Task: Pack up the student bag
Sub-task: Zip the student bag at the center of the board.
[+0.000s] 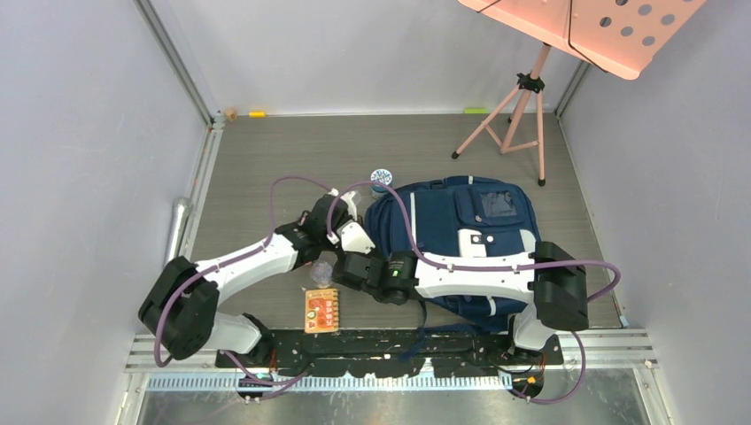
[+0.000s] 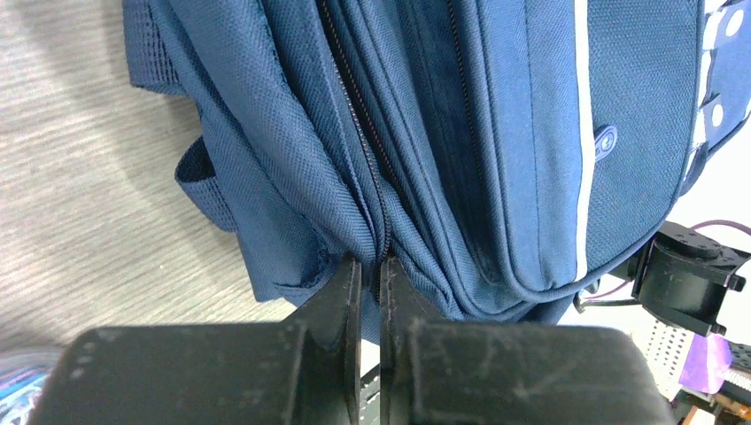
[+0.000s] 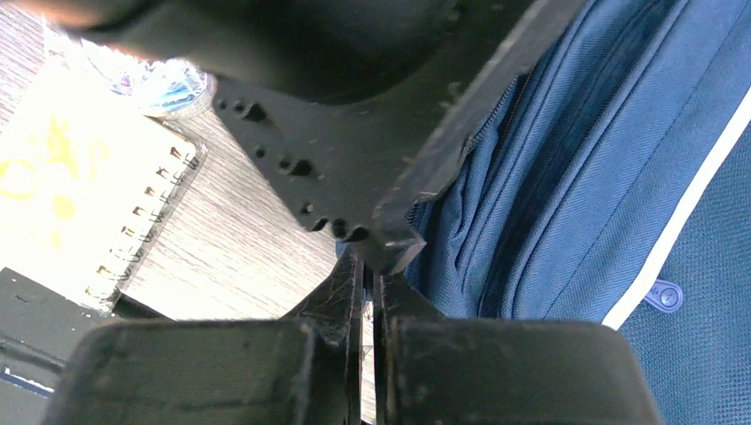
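The student bag (image 1: pixel 465 235) is a large navy backpack with pale stripes, lying flat at centre right. My left gripper (image 1: pixel 356 237) is at the bag's left side. In the left wrist view it (image 2: pixel 370 263) is shut on the fabric along a closed zip line of the bag (image 2: pixel 460 133). My right gripper (image 1: pixel 342 267) reaches left across the bag's near edge. In the right wrist view it (image 3: pixel 363 270) is shut, its tips right under the left gripper's black body (image 3: pixel 354 133), beside the bag (image 3: pixel 567 195). Whether it pinches anything is hidden.
A spiral notebook (image 1: pixel 321 310) lies near the front rail, also in the right wrist view (image 3: pixel 80 177). A clear plastic bottle (image 1: pixel 321 273) lies beside it. A round blue-topped item (image 1: pixel 383 180) sits behind the bag. A pink music stand (image 1: pixel 522 97) stands at the back right.
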Available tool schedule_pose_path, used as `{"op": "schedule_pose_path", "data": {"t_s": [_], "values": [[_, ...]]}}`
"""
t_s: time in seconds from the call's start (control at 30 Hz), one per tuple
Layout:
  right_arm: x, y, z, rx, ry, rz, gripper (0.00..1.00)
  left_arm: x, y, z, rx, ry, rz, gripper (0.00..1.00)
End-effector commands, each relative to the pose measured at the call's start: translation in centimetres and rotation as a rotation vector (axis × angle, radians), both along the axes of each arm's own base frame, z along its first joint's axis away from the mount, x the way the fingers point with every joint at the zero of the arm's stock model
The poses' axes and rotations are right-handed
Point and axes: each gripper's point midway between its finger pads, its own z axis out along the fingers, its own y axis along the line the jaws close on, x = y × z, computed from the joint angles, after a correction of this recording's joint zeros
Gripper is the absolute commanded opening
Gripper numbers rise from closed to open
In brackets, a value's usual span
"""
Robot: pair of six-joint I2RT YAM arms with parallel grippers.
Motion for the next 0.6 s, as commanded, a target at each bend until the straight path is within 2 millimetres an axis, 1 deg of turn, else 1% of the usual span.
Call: {"op": "schedule_pose_path", "data": {"t_s": [0.0,0.1,0.2,0.43,0.57], "values": [[-1.6,1.7,2.1,0.066,0.017,0.131,0.00,5.0,-0.7,3.1,0.015,-0.168,-0.005,0.00],[-2.0,0.3,1.1,0.014,0.035,0.141,0.00,7.2,-0.1,3.6,0.009,-0.175,-0.004,0.00],[-2.3,-0.6,0.5,-0.015,0.051,0.145,0.00,9.2,0.3,4.1,0.010,-0.191,-0.009,0.00],[-2.8,-2.6,-0.8,-0.109,0.091,0.114,0.00,13.3,0.9,5.3,0.005,-0.219,-0.007,0.00],[-3.5,-4.2,-1.9,-0.176,0.138,0.075,0.00,15.1,1.3,5.6,-0.001,-0.227,0.003,0.00]]}}
